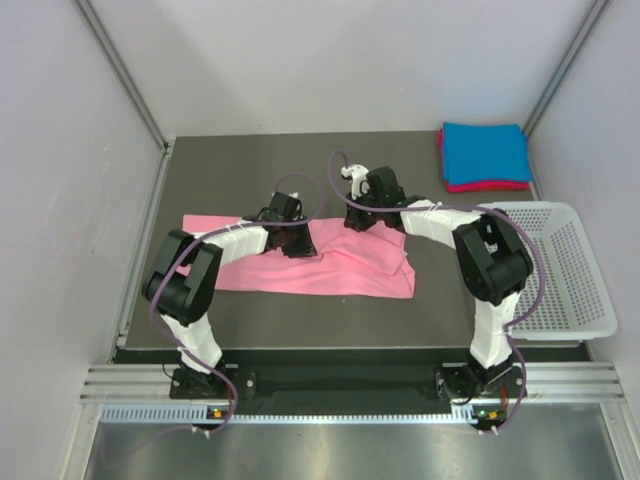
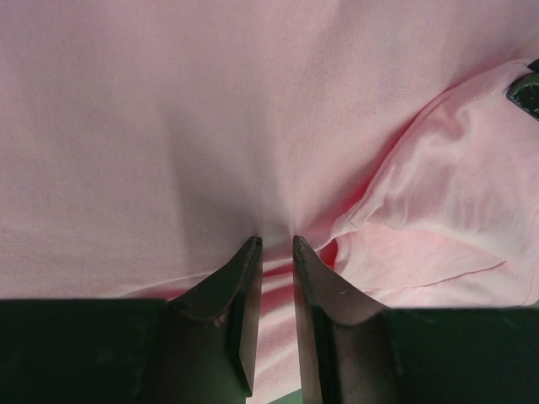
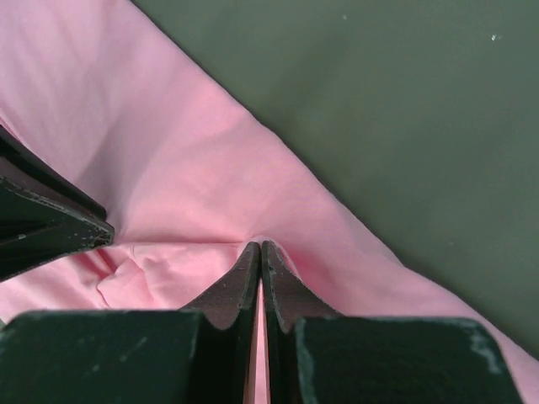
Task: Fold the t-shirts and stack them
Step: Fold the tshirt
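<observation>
Both arms, left (image 1: 185, 278) and right (image 1: 495, 265), pair bulky black joint housings with white link sleeves. A greyish-purple cable (image 1: 292, 177) loops along each. The bases, at 6 o'clock in the top view, show tiny orange lights. The left tool (image 2: 277, 242) and right tool (image 3: 260, 245) have dark, tapering, scuffed wedge fingers (image 2: 227, 290).

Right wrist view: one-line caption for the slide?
Right gripper shut on a pinched fold of the pink shirt near its edge, with bare dark table beyond.
</observation>
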Motion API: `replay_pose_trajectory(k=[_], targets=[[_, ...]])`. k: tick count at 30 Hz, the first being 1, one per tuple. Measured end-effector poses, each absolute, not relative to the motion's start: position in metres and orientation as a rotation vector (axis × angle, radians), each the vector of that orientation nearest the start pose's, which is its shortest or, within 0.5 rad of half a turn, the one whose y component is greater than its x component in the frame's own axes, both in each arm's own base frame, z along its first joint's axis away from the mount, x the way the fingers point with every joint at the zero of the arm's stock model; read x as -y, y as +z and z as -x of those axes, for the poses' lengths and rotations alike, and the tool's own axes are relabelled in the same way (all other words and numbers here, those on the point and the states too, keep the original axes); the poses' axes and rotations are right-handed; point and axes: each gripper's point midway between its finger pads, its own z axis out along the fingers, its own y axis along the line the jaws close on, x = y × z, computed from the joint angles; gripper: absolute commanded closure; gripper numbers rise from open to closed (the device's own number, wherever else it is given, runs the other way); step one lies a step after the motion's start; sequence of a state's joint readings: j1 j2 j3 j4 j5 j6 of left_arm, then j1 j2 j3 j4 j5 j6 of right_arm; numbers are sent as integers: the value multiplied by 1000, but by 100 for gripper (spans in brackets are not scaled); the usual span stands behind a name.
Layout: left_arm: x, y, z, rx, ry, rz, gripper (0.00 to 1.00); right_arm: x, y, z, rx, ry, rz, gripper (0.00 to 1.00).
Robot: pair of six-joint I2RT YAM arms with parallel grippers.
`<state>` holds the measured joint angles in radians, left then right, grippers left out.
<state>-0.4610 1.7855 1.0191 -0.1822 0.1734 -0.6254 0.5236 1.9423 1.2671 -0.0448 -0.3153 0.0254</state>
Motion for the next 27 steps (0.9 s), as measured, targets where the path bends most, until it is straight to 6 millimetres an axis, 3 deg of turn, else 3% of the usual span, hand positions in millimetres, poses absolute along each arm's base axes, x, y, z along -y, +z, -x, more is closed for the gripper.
replay_pose_trajectory(k=[13,27], targets=[[232,28,-340,-2621,-618,137,73,-302,53,-407,-2213,634,778,99],[235,27,-336,-2621,-602,125,73,-316,61,-410,-2137,636,839,99]])
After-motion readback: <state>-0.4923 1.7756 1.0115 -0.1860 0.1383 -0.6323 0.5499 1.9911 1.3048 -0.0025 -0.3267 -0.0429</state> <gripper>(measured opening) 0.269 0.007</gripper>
